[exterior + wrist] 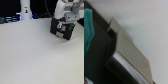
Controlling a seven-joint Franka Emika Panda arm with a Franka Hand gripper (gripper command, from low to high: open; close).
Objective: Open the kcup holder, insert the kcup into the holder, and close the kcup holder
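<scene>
Bare white table [35, 55] nearest camera, fills most of my exterior view. Far edge, toward exterior view's left: white robot column [25, 11], upright. Toward exterior view's right: my gripper [63, 31] low over table, dark boxy thing at it, too blurred, can't tell finger spread. Wrist view: my own gripper close under camera, dark body, grey slanted panel. Teal patch [88, 27] at frame edge, unclear what. Kcup: I can't spot it.
</scene>
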